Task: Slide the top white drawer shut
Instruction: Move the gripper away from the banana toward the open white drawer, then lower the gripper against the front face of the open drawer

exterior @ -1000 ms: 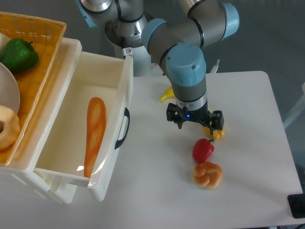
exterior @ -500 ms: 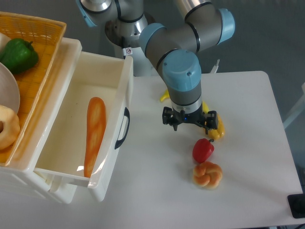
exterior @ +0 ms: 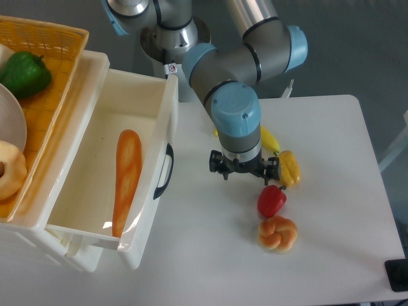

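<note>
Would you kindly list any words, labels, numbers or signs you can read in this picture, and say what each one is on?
No text can be read anywhere in this view.
Small round red-and-white sticker on the robot base: it looks like a warning sign, but it is too small to make out.
White drawer, black handle, orange tray, table and gripper: no visible markings.

Top white drawer (exterior: 95,169): large, deep, glossy white plastic; pulled well out of cabinet, open, interior exposed. Front panel faces tool (exterior: 244,173), black arched handle (exterior: 164,171) at its centre. Drawer lies left of tool as pictured, apart from it, no contact. Axis runs obliquely across view.
</note>
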Robot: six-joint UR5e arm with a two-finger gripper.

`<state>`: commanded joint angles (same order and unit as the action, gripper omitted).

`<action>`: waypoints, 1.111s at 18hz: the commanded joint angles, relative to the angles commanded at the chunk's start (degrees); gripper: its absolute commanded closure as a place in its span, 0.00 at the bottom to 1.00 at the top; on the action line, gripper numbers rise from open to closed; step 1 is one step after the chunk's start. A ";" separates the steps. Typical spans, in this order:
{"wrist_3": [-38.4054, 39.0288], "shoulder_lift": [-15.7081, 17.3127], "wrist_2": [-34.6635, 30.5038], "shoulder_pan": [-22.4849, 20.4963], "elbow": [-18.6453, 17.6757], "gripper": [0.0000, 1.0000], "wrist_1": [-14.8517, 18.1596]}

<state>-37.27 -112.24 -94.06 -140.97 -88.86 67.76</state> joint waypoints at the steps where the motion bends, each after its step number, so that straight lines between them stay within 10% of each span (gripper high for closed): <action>1: 0.52 -0.09 1.75 -0.18 0.00 0.00 0.00; 20: 3.69 -1.58 11.88 0.44 -0.35 0.00 2.90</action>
<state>-33.57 -113.82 -82.18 -140.54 -89.21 70.66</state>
